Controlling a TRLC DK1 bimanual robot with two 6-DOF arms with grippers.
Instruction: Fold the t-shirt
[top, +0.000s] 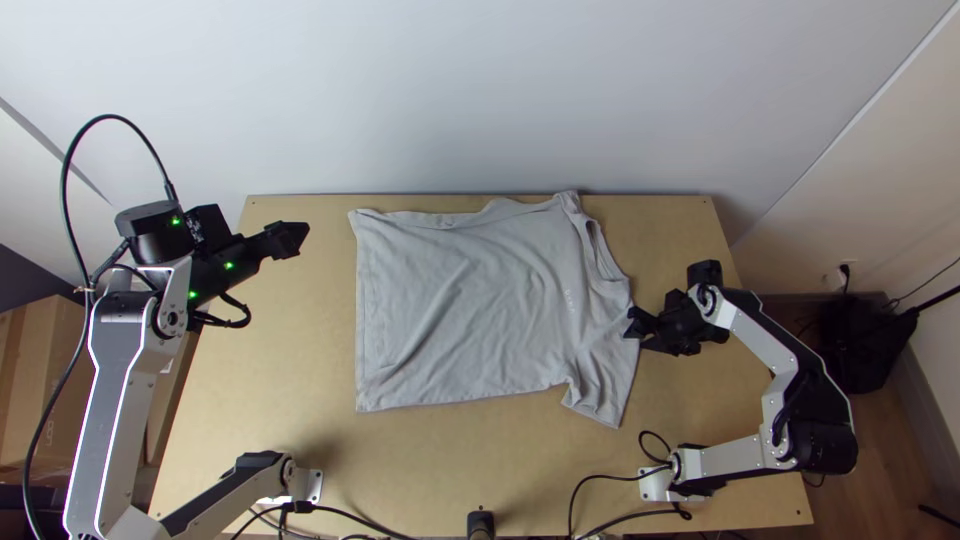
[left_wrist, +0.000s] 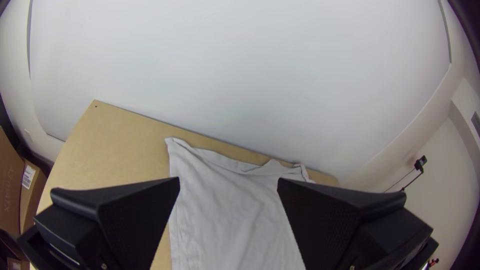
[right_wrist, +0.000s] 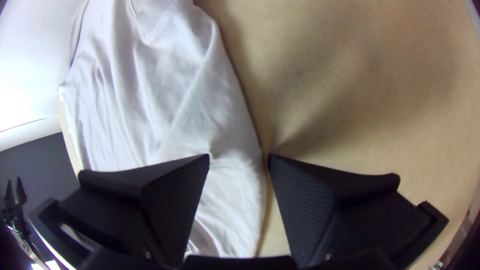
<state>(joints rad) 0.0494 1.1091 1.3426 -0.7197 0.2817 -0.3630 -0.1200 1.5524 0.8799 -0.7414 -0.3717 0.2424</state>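
a light grey t-shirt lies spread out, lightly wrinkled, across the middle of a light wooden tabletop. its straight hem runs along the left side; the neckline is on the right, toward the far side. one short sleeve points toward the near edge at the right, and the far border of the cloth is uneven and rumpled, close to the tabletop's far edge.

the left end effector is raised over the far left part of the tabletop, apart from the t-shirt. its two black fingers are wide open, with nothing between them.

the right end effector is at the t-shirt's right border, between neckline and sleeve. its fingers are spread, one over the cloth and the other over bare wood, gripping nothing; whether they touch the fabric, i cannot tell.

black cables curl along the near edge, and a cardboard box stands beyond the left side.
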